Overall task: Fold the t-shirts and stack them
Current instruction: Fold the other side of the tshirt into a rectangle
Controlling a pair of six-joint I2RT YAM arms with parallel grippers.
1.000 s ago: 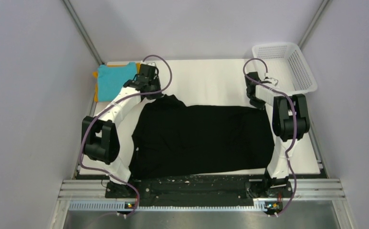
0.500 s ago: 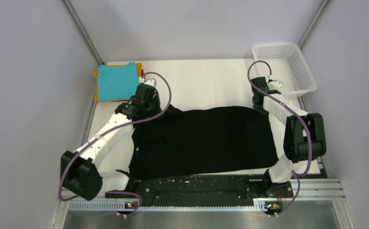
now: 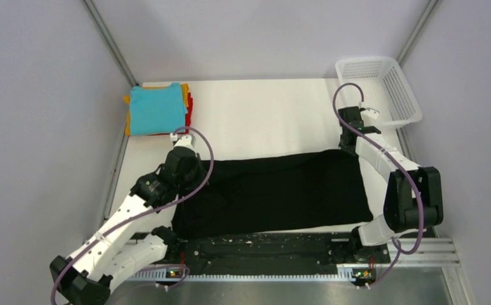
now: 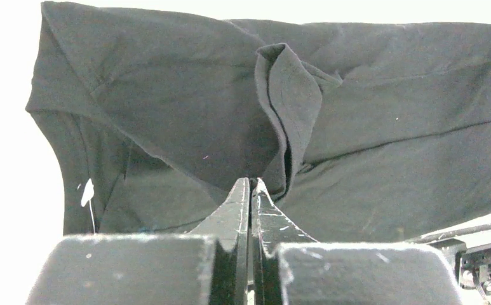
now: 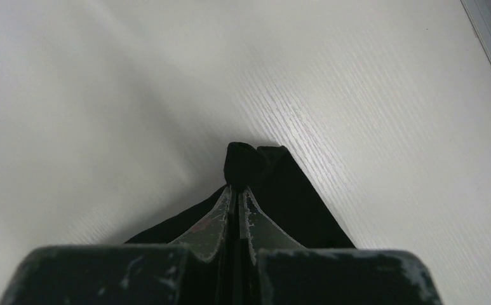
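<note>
The large black t-shirt lies across the near half of the table, its far edge folded toward me. My left gripper is shut on its far-left edge; the left wrist view shows a fold of black cloth rising from between the closed fingers. My right gripper is shut on the shirt's far-right corner; the right wrist view shows a black cloth tip pinched at the fingertips. The folded teal shirt tops a stack of orange-yellow and red ones at the far left.
A white mesh basket stands at the far right corner. The white tabletop shows bare beyond the black shirt. Side walls close in left and right. The arm bases and a metal rail run along the near edge.
The left gripper has drawn the black shirt's far edge toward the near side, so the shirt now covers less depth. The left arm has swung well back and left; the right moved slightly.
</note>
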